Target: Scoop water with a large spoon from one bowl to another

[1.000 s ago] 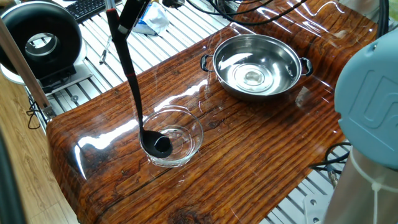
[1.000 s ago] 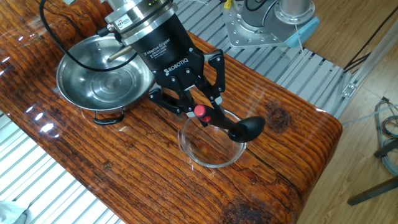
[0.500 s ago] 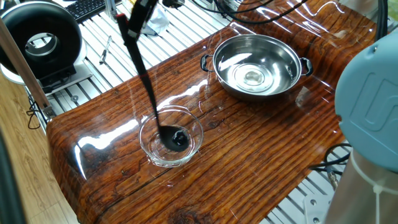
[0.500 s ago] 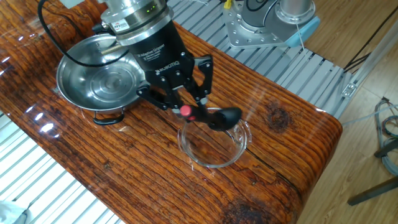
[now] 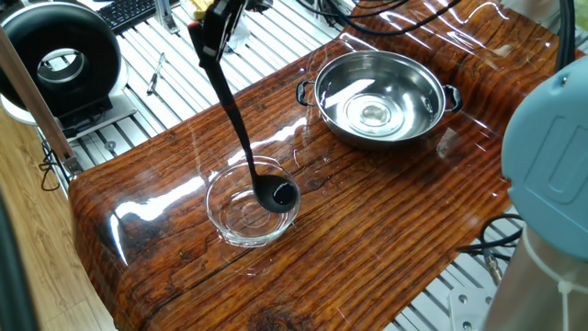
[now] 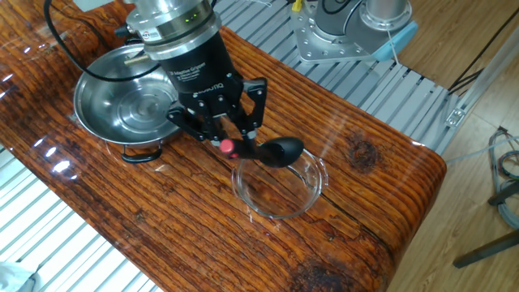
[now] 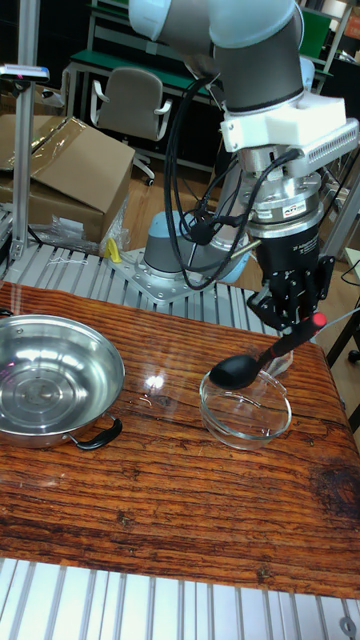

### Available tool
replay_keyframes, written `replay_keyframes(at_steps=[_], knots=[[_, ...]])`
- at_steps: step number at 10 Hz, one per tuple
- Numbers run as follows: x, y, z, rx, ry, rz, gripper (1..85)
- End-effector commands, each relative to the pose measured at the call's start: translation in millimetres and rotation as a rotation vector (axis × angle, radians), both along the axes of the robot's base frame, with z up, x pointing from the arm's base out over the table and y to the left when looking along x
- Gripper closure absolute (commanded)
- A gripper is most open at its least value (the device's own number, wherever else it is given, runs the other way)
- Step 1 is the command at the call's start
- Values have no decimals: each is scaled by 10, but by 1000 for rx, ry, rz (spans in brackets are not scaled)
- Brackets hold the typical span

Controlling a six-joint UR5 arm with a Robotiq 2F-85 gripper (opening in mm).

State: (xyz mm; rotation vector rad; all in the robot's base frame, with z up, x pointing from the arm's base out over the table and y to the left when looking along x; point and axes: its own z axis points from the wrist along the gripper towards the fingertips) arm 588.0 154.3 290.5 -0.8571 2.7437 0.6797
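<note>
My gripper (image 6: 229,138) is shut on the red-tipped end of the large spoon (image 5: 234,110), a black ladle that slants down from it. Its cup (image 5: 280,194) hangs over the smaller glass bowl (image 5: 241,222), near the rim on the side facing the steel bowl. In the tall fixed view the cup (image 7: 235,372) sits just above the glass bowl's rim (image 7: 246,415), with the gripper (image 7: 300,310) up and to the right. The steel bowl (image 5: 413,92) with two handles stands apart on the table; faint glints at its bottom suggest water. I cannot make out water in the ladle.
Both bowls rest on a glossy wooden table (image 5: 367,230) set on a slatted metal bench. A black round device (image 5: 60,64) and a keyboard (image 5: 129,11) lie beyond the table's edge. The robot's base (image 5: 551,138) fills the right side.
The gripper has moved toward the steel bowl, sweeping the ladle's cup across the glass bowl from its far side to the rim nearest the steel bowl and coming down slightly.
</note>
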Motion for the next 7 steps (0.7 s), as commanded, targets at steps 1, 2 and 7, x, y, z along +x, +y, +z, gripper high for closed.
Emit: replay_keyframes(at_steps=[1, 2, 7], knots=[[85, -52, -1, -15, 6, -83, 847], [110, -91, -19, -29, 9, -110, 847], [163, -164, -48, -53, 25, -192, 847]])
